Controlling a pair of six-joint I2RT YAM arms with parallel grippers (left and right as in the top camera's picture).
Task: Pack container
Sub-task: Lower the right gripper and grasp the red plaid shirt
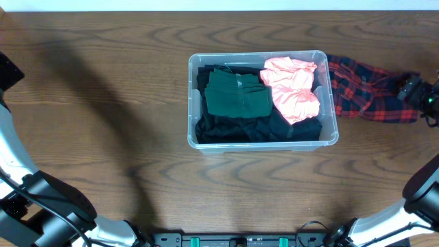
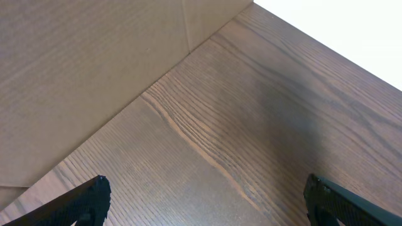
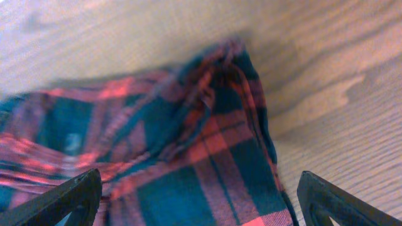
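Note:
The clear plastic container stands mid-table. Inside it lie a folded green garment, a pink garment and black clothing. A red and dark plaid cloth lies on the table just right of the tub. My right gripper hovers at that cloth's right end, open, with the plaid cloth spread under and between its fingertips. My left gripper is open over bare wood with nothing between its fingers; only part of its arm shows at the far left overhead.
The wooden table runs to a pale wall at the back. A brown surface beside the table shows in the left wrist view. Arm bases sit at the front corners.

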